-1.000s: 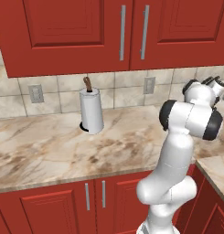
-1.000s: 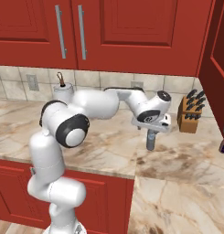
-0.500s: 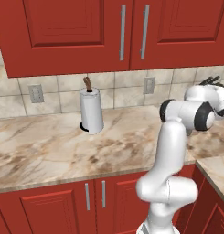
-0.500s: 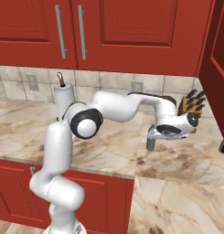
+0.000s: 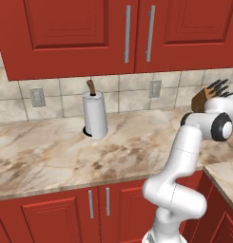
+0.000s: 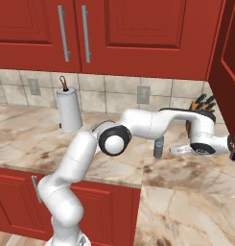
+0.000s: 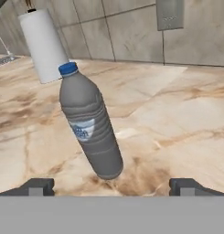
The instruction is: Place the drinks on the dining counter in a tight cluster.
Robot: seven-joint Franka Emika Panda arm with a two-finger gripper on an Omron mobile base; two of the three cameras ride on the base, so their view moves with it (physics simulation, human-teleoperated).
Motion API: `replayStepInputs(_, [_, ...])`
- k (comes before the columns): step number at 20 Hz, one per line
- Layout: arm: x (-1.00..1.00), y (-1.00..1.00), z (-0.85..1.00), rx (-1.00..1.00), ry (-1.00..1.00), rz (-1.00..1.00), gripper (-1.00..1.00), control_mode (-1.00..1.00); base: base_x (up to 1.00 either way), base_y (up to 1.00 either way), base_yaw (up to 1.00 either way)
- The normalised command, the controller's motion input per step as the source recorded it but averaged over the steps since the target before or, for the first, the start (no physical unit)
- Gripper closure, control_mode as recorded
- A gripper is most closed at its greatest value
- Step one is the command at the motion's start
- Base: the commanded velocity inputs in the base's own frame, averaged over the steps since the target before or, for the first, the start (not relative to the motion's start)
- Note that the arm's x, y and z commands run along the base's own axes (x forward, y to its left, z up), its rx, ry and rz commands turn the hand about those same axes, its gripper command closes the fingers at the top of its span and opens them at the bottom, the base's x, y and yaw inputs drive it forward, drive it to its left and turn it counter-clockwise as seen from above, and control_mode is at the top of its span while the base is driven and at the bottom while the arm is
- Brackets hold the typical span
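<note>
The small grey plastic bottle (image 7: 89, 121) stands upright on the marble tabletop (image 6: 37, 139) beneath the red wall cabinets (image 6: 138, 33), well out from the tiled backsplash. In the hand view it appears leaning toward 11 o'clock only because the camera is rolled; the right base view shows it (image 6: 158, 147) vertical, blue cap up, so its long axis runs straight up from the tabletop.

The pincer (image 7: 111, 186) faces the bottle side-on, its fingers spread as wide as they go and holding nothing. The bottle lies dead ahead at 12 o'clock from the pincer, its base just beyond the gap between the two fingertips (image 7: 38, 185) and roughly centred between them. From the right base view, the hand (image 6: 203, 144) sits at the bottle's 3 o'clock, near but apart.

My reading is that a straight advance along the pincer's own axis would bring the fingers either side of the lower body, crossing the upright axis.

Beyond the bottle, at about 10 o'clock, stands a paper towel roll (image 7: 42, 45); a knife block (image 6: 198, 113) stands behind the hand by the wall.
</note>
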Motion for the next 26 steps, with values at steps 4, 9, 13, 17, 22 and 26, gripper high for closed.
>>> replayStepInputs(4, [-0.22, 0.48, 0.0, 0.04, -0.23, 0.13, -1.0, -1.0, 0.0, 0.0, 0.0])
replayStepInputs(9, [-0.06, 0.69, 0.0, 0.01, -0.14, 0.09, -1.0, -1.0, 0.0, 0.0, 0.0])
replayStepInputs(13, [-0.09, 0.59, 0.0, 0.0, -0.03, 0.03, -1.0, -1.0, 0.0, 0.0, 0.0])
replayStepInputs(17, [0.0, 0.3, -0.04, 0.0, 0.0, 0.0, -1.0, -1.0, 0.0, 0.0, 0.0])
replayStepInputs(22, [0.09, -0.32, -0.14, 0.0, 0.02, -0.11, -1.0, -1.0, 0.0, 0.0, 0.0])
replayStepInputs(26, [0.18, -0.32, -0.06, 0.0, 0.04, -0.19, -1.0, -1.0, 0.0, 0.0, 0.0])
